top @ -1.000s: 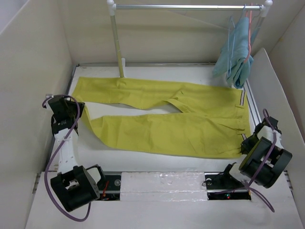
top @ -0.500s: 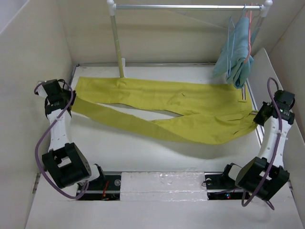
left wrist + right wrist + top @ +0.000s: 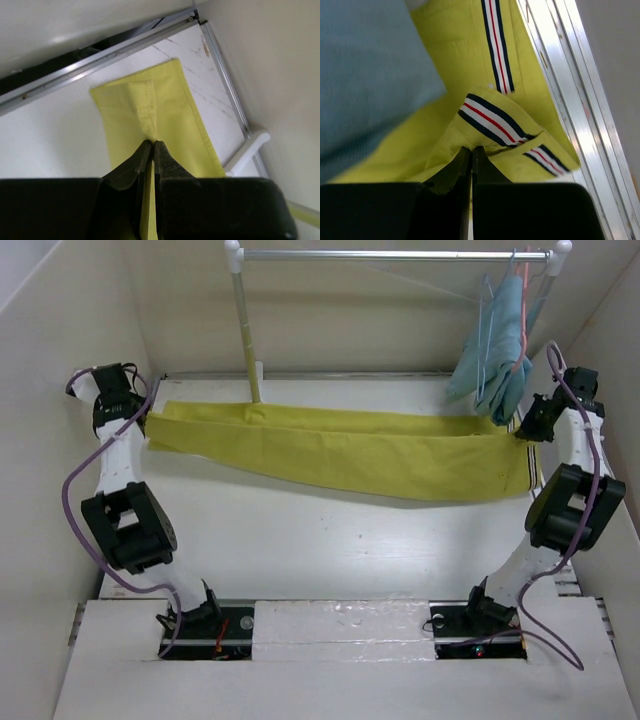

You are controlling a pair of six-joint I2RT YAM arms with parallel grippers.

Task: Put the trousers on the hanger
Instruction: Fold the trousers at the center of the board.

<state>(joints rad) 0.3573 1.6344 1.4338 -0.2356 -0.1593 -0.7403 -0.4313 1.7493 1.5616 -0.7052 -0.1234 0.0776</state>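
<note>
Top view: the trousers (image 3: 340,450) stretch as one long folded band, left to right, across the far half of the table (image 3: 330,550). Waistband (image 3: 527,465) at the right end, leg ends at the left.

Left gripper (image 3: 143,423): wrist view shows both fingers (image 3: 145,155) clenched on a thin yellow fold of a leg; below it a leg hem (image 3: 150,107) lies flat on the table.

Right gripper (image 3: 522,432): fingers pinched tight on the cloth just beneath the striped waistband, which bunches above the fingertips in the wrist view.

The hanger (image 3: 484,315) hangs from the rail (image 3: 390,255) at the far right, just beside the pink hanger (image 3: 524,285) with the light-blue cloth (image 3: 498,355). It hangs above the waistband end and I cannot tell whether it touches the trousers.
</note>
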